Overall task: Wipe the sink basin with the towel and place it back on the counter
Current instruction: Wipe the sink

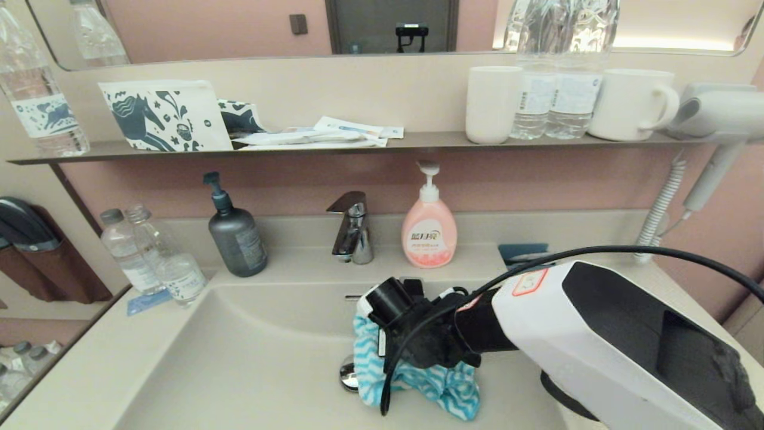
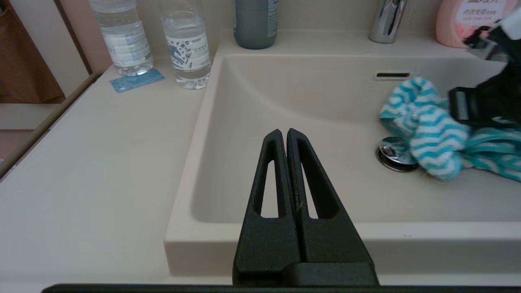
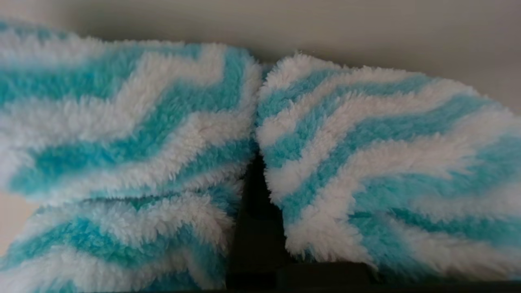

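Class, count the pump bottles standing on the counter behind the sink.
2: a grey pump bottle left of the faucet, a pink pump bottle right of it. None seems hidden.

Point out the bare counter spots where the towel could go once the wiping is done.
Widest bare patch: the counter left of the sink basin, in front of the water bottles and blue card. Crowded: the back ledge with grey pump bottle, faucet, pink soap bottle.

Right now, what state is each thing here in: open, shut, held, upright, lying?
Right gripper: shut on the fluffy turquoise-and-white striped towel, down in the beige sink basin.
Left gripper: shut, empty, above the basin's front edge.
Round chrome drain plug: partly covered by towel.
Pink pump soap bottle: upright.
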You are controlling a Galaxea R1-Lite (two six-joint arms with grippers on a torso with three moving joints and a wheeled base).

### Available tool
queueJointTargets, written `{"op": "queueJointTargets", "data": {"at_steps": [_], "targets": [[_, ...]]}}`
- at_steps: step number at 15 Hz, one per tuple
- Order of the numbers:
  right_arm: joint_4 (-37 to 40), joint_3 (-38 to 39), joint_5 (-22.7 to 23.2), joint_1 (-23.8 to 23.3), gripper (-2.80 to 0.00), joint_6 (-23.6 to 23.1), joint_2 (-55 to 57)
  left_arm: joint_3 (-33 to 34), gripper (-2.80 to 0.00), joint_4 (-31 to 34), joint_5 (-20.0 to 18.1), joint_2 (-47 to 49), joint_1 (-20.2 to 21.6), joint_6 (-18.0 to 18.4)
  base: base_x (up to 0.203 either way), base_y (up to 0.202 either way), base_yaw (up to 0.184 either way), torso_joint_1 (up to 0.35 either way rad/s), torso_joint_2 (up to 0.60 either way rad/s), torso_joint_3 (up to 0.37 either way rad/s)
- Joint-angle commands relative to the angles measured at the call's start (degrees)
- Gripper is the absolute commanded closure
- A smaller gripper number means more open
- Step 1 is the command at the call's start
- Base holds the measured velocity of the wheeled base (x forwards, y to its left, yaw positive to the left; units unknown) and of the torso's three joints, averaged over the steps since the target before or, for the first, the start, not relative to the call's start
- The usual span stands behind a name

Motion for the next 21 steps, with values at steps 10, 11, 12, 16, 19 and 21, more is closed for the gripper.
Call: {"op": "queueJointTargets", "data": {"at_steps": [10, 11, 12, 16, 19, 21], "targets": [[13.27, 12.63, 0.43, 9.87, 0.0, 8.57, -4.55, 0.0, 0.0, -0.01, 0.05, 0.07, 0.09, 0.0, 0.0, 0.0, 0.0, 0.0, 0.0, 0.0], [13.46, 11.09, 1.0, 11.44, 0.0, 10.6, -2.98, 0.0, 0.0, -0.01, 0.05, 0.07, 0.02, 0.0, 0.0, 0.0, 0.0, 0.0, 0.0, 0.0], [14.03, 9.18, 1.24, 12.38, 0.0, 12.12, -1.56, 0.0, 0.0, -0.01, 0.05, 0.07, 0.0, 0.0, 0.0, 0.0, 0.0, 0.0, 0.0, 0.0], [18.49, -0.23, 2.34, 14.57, 0.0, 13.2, 2.82, 0.0, 0.0, -0.01, 0.05, 0.07, 0.0, -0.01, 0.0, 0.0, 0.0, 0.0, 0.0, 0.0], [23.24, -12.61, 2.6, 15.01, 0.0, 13.2, 7.52, 0.0, 0.0, -0.01, 0.05, 0.07, 0.0, 0.0, 0.0, 0.0, 0.0, 0.0, 0.0, 0.0], [22.82, -15.66, 4.48, 15.82, 0.0, 11.51, 9.95, 0.0, 0.0, -0.01, 0.05, 0.07, 0.0, 0.0, 0.0, 0.0, 0.0, 0.0, 0.0, 0.0]]}}
